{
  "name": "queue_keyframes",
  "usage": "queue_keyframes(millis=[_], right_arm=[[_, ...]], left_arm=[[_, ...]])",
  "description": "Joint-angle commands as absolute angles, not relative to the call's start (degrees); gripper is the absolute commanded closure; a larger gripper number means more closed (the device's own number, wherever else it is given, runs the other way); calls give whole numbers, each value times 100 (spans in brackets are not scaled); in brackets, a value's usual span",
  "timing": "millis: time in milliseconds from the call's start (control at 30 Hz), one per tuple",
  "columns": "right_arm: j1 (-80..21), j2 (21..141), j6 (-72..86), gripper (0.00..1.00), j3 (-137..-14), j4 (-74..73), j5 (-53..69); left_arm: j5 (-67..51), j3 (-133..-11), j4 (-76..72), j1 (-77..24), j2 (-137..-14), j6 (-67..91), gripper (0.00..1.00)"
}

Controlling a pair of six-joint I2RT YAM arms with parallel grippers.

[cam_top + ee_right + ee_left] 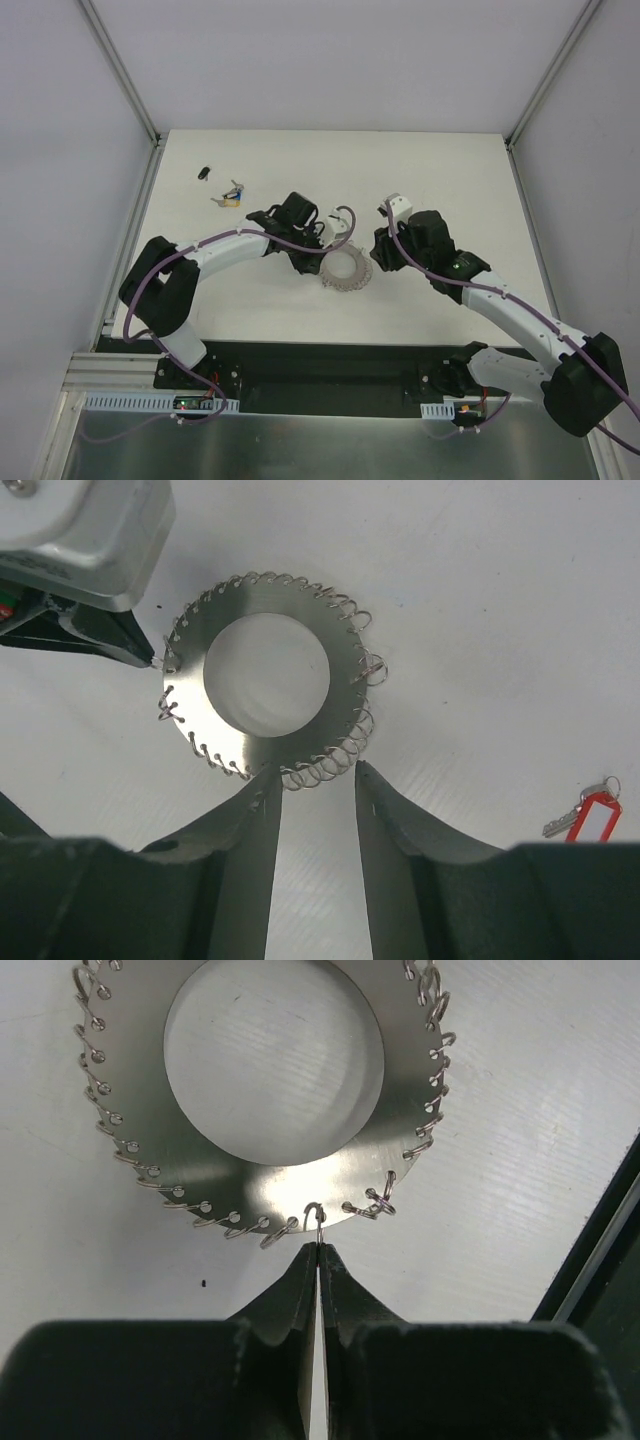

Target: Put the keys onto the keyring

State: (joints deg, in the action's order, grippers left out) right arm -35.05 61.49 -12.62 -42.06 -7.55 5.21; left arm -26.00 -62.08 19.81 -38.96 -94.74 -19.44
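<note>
White worktop [430, 170] and pale enclosure walls make up the whole setting. The left gripper [318, 1250] has its jaws pressed tight together, pinching one small wire loop on the rim of the keyring [140, 1110], which lies flat at the middle of the worktop between the two arms. Opposite it, the right gripper [315, 770] has its jaws partly apart, with the coiled edge of the ring at their mouth. They hold nothing that I can make out.

A key with a red tag [590, 817] lies on the worktop well apart from the ring, and a small cluster of tagged keys [231, 195] sits near the far left corner beside a small dark object [204, 172].

To my eye the pinch is slight. That thin loop could slip free or bend, and a nudge from the right jaws could slide the ring. No key is in hand yet.

I can read no writing, and the red tag's window looks blank.
</note>
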Motion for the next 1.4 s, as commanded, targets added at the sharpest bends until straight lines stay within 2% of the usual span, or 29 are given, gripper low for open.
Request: queue_keyframes(millis=[0, 200, 467, 800, 967, 1133, 1367], right_arm=[[-3428, 6284, -1318, 62, -4280, -677, 914], [-3358, 6512, -1362, 62, -4403, -712, 1186], [-3313, 6706, -1555, 61, -4667, -922, 1503], [-3313, 6645, -1425, 61, -4606, -1046, 1529], [-3322, 6592, -1327, 61, -4579, -1020, 1626], [-3313, 6653, -1327, 62, -4544, -1011, 1687], [-3313, 6662, -1292, 61, -4526, -967, 1696]], left_arm=[[-2347, -5978, 1556, -3911, -9405, -1399, 95], [-2154, -5442, 1012, -3911, -9212, -819, 89], [-1741, -4484, -138, -3902, -8255, -62, 65], [-1266, -3279, -1942, -3920, -7954, 1607, 53], [-704, -3015, -2293, -3946, -7910, 1652, 55], [-817, -3032, -2355, -3964, -8051, 1731, 59], [-335, -2830, -2355, -4498, -7682, 2074, 61]])
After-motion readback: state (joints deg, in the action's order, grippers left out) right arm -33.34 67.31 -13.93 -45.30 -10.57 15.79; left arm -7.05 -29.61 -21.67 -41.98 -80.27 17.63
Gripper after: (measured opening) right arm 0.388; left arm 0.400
